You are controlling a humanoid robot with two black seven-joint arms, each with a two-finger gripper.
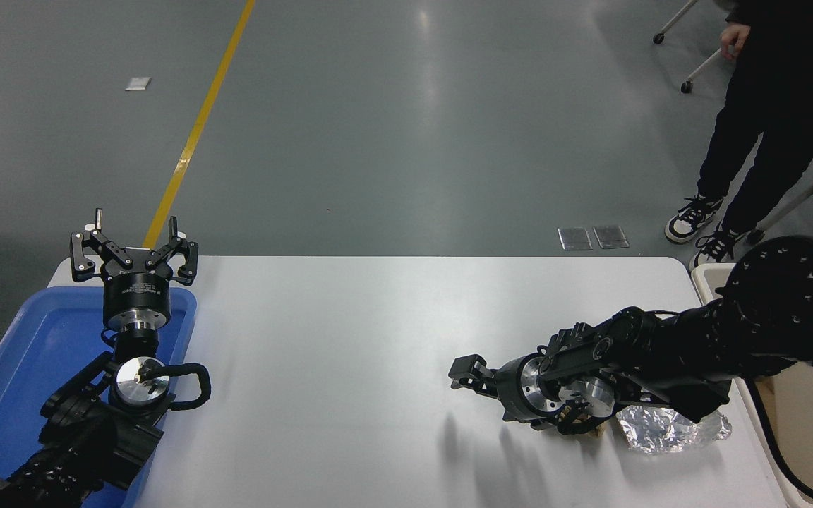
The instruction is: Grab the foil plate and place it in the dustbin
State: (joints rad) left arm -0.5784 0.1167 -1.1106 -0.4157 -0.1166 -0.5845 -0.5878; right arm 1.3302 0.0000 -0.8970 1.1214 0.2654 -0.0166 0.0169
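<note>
White tabletop (350,367) with rounded corners fills the lower half of the head view, smooth and matte, carrying soft shadows under the right arm. Beyond its far edge lies a grey polished floor (406,127) with pale glare streaks, a yellow painted line (198,127) running diagonally, a small pale patch on the floor at upper left, and two metal floor plates (593,238) near the table's far right. A person in black clothes and black-and-white trainers (692,217) stands at the upper right, beside the wheeled legs of a chair.

A blue plastic tray (18,353) sits at the table's left end; the left gripper (134,243) is held level over it with fingers spread apart, holding nothing. The right gripper (464,372) points mostly down over the table; whether its fingers are apart or together cannot be told. The foil plate (667,428) lies crumpled on the table, to the right of that gripper and partly under the right arm. The dustbin (708,281), beige, stands off the table's right edge, mostly hidden by the arm. No legible writing shows.
</note>
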